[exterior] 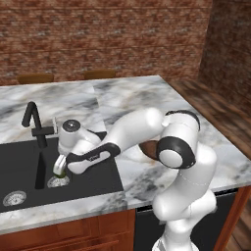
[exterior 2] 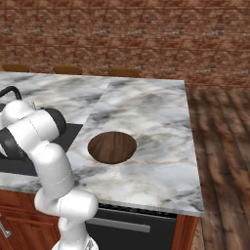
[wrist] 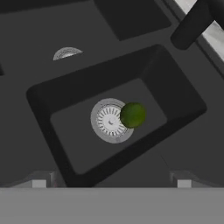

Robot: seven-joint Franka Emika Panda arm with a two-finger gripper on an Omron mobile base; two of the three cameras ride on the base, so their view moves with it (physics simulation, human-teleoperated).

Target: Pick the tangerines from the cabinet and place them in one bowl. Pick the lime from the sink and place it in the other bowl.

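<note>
Marble surface [exterior: 147, 98] wraps the black sink [exterior: 88, 181]. White arm folds down left from its elbow, wrist over the sink's right basin. Dark brown bowl [exterior 2: 112, 147] sits on the marble, right of the sink. Jaws spread wide, pointing down above the lime [wrist: 132, 114], which rests against the steel drain [wrist: 109, 120].
</note>
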